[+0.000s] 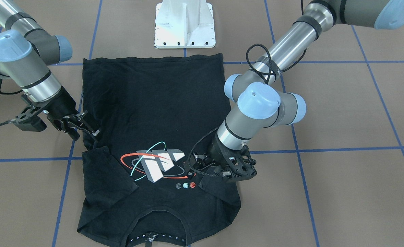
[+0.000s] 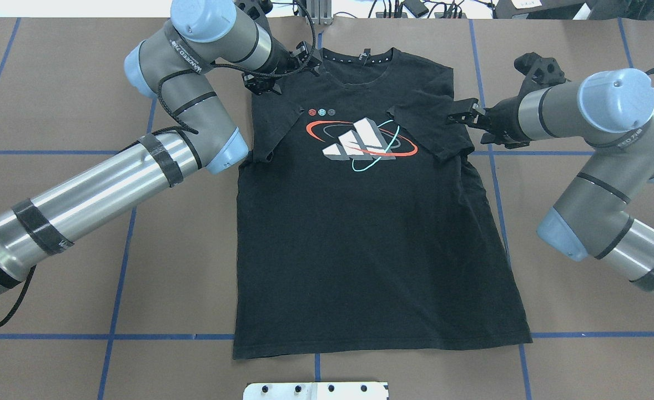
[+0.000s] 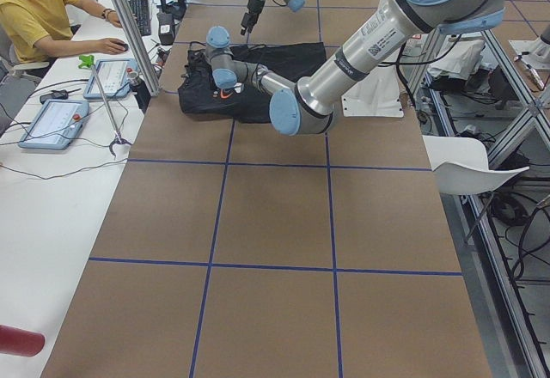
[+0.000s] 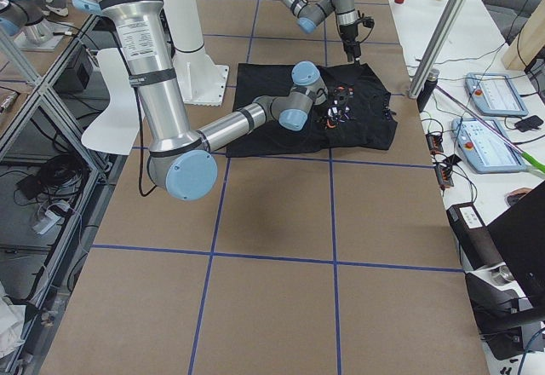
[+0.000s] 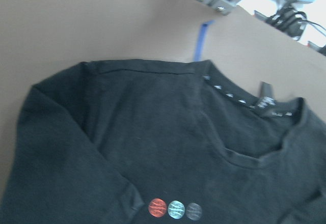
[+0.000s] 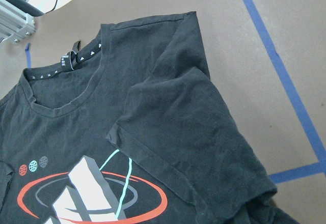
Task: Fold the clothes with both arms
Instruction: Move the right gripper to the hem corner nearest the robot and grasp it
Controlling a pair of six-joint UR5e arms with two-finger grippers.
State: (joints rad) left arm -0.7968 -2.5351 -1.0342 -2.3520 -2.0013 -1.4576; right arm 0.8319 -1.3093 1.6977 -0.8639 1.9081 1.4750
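Observation:
The black T-shirt [image 2: 371, 233] lies flat on the brown table, logo [image 2: 360, 139] up, collar away from the robot. Both short sleeves are folded inward onto the chest. My left gripper [image 2: 291, 75] hovers over the shirt's left shoulder by the collar, its jaws apart and empty; it also shows in the front view [image 1: 191, 166]. My right gripper [image 2: 457, 114] is open and empty at the outer edge of the folded right sleeve [image 6: 183, 132]; it also shows in the front view [image 1: 87, 133]. The left wrist view shows the collar and three dots [image 5: 175, 208], no fingers.
The white bolted base [image 2: 316, 390] stands just behind the shirt's hem. Blue tape lines [image 2: 493, 183] cross the table. An operator in yellow [image 3: 34, 17] sits at a side desk with control pendants [image 3: 51, 120]. A metal post [image 4: 438, 34] stands at the table's far edge.

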